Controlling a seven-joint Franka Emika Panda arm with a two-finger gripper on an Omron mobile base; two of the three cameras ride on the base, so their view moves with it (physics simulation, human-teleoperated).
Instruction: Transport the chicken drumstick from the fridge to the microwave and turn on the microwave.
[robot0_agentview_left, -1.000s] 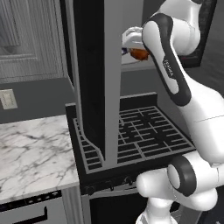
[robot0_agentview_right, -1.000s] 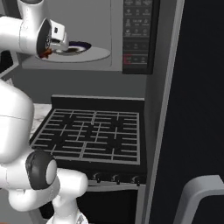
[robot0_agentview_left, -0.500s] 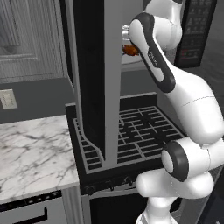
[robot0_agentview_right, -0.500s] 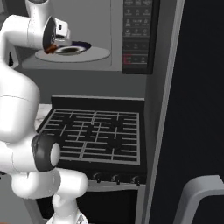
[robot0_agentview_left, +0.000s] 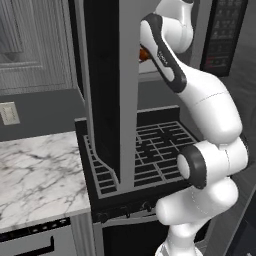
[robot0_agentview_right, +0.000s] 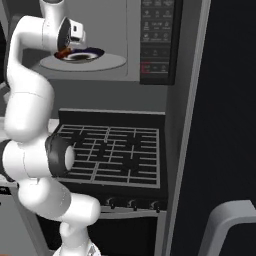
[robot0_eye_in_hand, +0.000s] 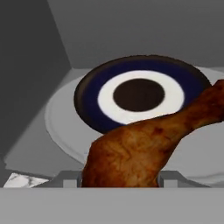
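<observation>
Chicken drumstick (robot0_eye_in_hand: 144, 148) held inside open microwave (robot0_agentview_right: 127, 30).

The chicken drumstick (robot0_eye_in_hand: 144, 151) lies close across the foreground, its thick end low and near, its thin end rising to the right. Beyond it a round plate (robot0_eye_in_hand: 87, 94) with a dark blue rim, white ring and dark centre rests on the pale turntable (robot0_eye_in_hand: 57, 127) inside the light grey microwave (robot0_eye_in_hand: 131, 30).
</observation>
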